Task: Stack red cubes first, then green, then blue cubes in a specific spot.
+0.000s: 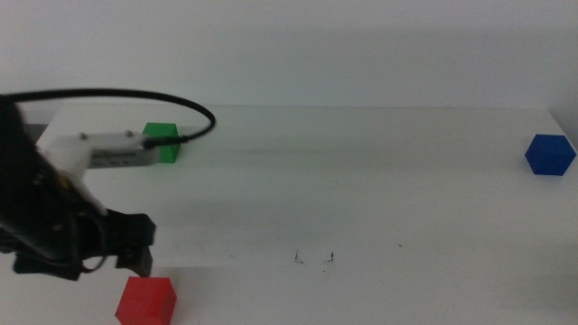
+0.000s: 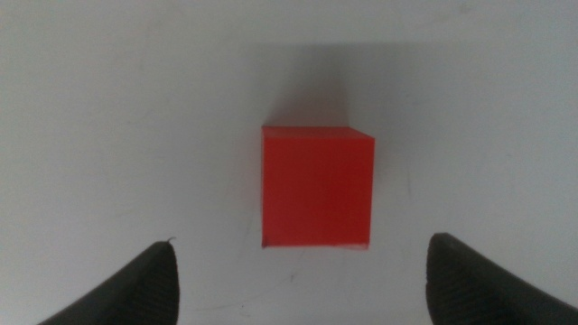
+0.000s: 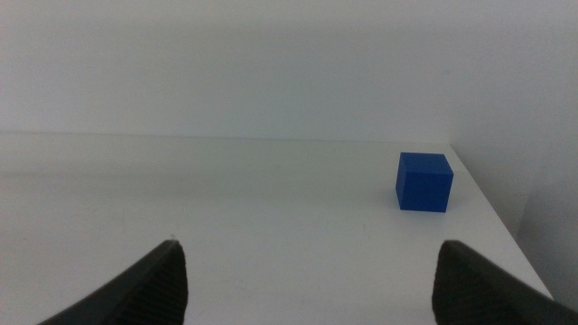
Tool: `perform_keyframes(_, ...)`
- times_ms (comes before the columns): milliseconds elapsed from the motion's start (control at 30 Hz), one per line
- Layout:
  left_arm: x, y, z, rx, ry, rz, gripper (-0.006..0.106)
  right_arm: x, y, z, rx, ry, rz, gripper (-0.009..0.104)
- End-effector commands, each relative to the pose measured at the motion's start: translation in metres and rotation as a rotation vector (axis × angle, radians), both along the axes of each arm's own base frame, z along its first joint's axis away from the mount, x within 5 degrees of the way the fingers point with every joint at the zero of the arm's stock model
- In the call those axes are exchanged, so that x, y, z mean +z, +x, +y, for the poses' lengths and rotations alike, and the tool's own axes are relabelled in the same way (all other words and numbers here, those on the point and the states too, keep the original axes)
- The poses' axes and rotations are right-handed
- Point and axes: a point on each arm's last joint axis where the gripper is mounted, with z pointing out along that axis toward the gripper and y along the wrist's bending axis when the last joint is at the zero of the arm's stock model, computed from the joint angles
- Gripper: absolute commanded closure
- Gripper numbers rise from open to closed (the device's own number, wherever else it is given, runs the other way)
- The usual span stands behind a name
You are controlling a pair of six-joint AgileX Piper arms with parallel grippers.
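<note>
The red cube (image 1: 144, 301) sits on the white table near the front left. My left gripper (image 1: 135, 253) hovers just above and behind it, jaws open and empty. In the left wrist view the red cube (image 2: 316, 185) lies centred ahead of the open left gripper (image 2: 298, 284), not touching it. The green cube (image 1: 163, 143) sits at the back left, partly behind my left arm. The blue cube (image 1: 550, 154) sits at the far right. The right wrist view shows the blue cube (image 3: 424, 181) well ahead of my open right gripper (image 3: 307, 284). The two pen ticks (image 1: 313, 258) lie front centre.
A lone black speck (image 1: 402, 244) lies right of the ticks. The left arm's black cable (image 1: 194, 113) arcs over the table's back left. The table's right edge (image 3: 492, 212) runs close beside the blue cube. The right arm is out of the middle view.
</note>
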Motion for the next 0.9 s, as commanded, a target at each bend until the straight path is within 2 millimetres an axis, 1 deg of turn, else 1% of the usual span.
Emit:
perform_keyframes(0, -0.007, 0.008, -0.007, 0.019, 0.024, 0.002, 0.007, 0.0, 0.0, -0.001, -0.008, -0.012, -0.012, 0.002)
perform_keyframes(100, -0.027, 0.015, -0.013, 0.018, 0.034, 0.041, 0.007, 0.0, 0.0, -0.001, -0.008, -0.012, -0.012, 0.002)
perform_keyframes(167, -0.043, 0.016, -0.016, 0.029, 0.016, 0.059, 0.007, 0.0, 0.0, -0.001, -0.008, -0.012, -0.012, 0.002)
perform_keyframes(333, -0.07, 0.014, -0.019, 0.091, -0.038, 0.018, 0.007, 0.0, 0.0, -0.001, -0.008, -0.012, -0.012, 0.002)
perform_keyframes(567, -0.091, 0.014, -0.017, 0.077, -0.009, 0.039, 0.007, 0.0, 0.0, -0.001, -0.008, -0.012, -0.012, 0.002)
perform_keyframes(667, -0.097, 0.014, -0.018, 0.036, 0.002, 0.056, 0.008, 0.0, 0.0, -0.001, -0.008, -0.012, -0.012, 0.002)
perform_keyframes(767, -0.098, 0.014, -0.018, 0.034, 0.003, 0.063, 0.016, 0.0, 0.0, -0.001, -0.008, -0.012, -0.012, 0.002)
perform_keyframes(800, -0.098, 0.014, -0.019, 0.043, -0.002, 0.065, 0.022, 0.0, 0.0, -0.001, -0.008, -0.012, -0.012, 0.002)
perform_keyframes(867, -0.098, 0.013, -0.02, 0.057, -0.009, 0.07, 0.039, 0.0, 0.0, -0.001, -0.008, -0.012, -0.012, 0.002)
